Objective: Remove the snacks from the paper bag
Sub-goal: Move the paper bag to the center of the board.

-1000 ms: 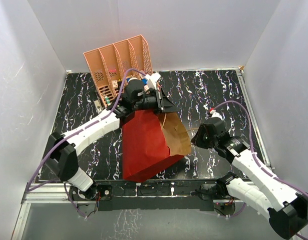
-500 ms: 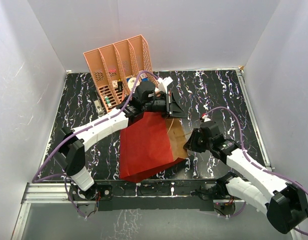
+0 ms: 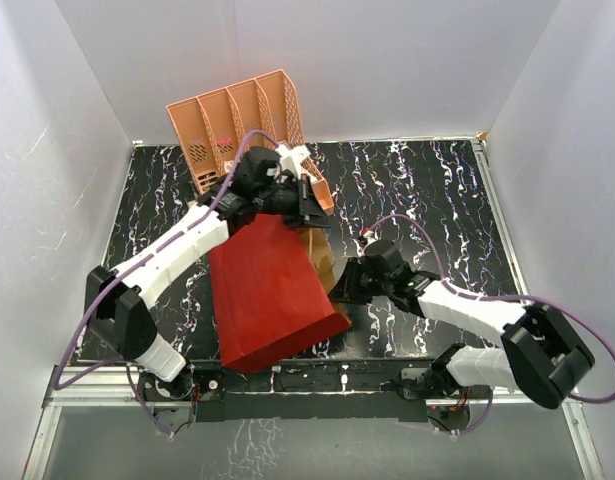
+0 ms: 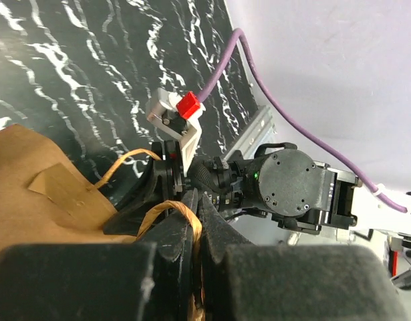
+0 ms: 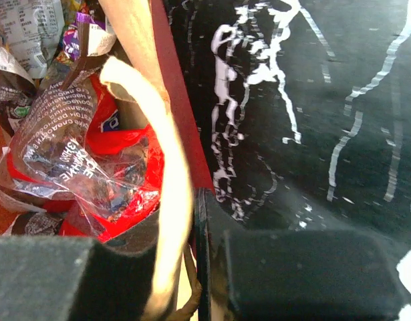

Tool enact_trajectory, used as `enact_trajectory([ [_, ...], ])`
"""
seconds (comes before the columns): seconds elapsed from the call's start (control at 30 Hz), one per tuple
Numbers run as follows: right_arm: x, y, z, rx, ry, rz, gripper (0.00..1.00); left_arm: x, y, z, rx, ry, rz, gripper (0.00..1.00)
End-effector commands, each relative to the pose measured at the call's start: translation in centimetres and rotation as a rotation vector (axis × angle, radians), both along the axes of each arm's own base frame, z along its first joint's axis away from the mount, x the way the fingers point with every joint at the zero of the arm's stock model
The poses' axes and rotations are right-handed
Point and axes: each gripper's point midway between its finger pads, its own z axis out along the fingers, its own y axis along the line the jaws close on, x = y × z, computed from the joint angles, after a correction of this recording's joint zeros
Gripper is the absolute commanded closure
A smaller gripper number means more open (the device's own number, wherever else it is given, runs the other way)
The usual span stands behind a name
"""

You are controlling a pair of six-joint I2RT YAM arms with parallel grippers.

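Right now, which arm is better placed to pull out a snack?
Right, probably: right end effector pinches a cord handle by the paper bag's rim, snacks just inside; left end effector holds a cord handle.

A robot test cell of a laboratory is shown. A table (image 3: 437, 180) with a black marbled top is enclosed by plain white panels (image 3: 387, 60) from 9 through 12 to 3 o'clock. The left arm (image 3: 177, 255) and the right arm (image 3: 477, 310), both fitted with purple cables (image 4: 220, 67), are mounted at an aluminium frame (image 3: 87, 385) at 6 o'clock.
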Motion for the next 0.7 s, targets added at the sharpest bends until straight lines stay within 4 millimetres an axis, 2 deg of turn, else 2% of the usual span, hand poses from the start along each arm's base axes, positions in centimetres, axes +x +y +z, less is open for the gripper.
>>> enact_trajectory([
  [0.0,1.6,4.9,4.3,0.146,-0.096,0.049,0.86,-1.4,4.4,4.0,0.029,-0.124,0.009,1.00],
  [0.13,1.2,5.3,3.7,0.126,-0.085,0.064,0.86,-2.9,5.4,5.0,0.038,-0.166,-0.032,1.00],
  [0.33,1.2,2.3,3.2,-0.011,-0.159,0.031,0.82,-4.4,7.1,5.5,0.055,-0.220,-0.018,1.00],
  [0.4,0.9,1.0,3.4,-0.056,-0.185,0.024,0.74,-4.7,7.7,5.7,0.059,-0.240,-0.005,1.00],
  [0.53,0.4,-1.6,3.9,-0.141,-0.216,-0.010,0.53,-5.6,8.7,5.8,0.064,-0.275,0.005,1.00],
  [0.67,-0.2,-3.8,5.7,-0.178,-0.256,-0.061,0.39,-6.3,9.7,5.6,0.082,-0.291,0.018,1.00],
])
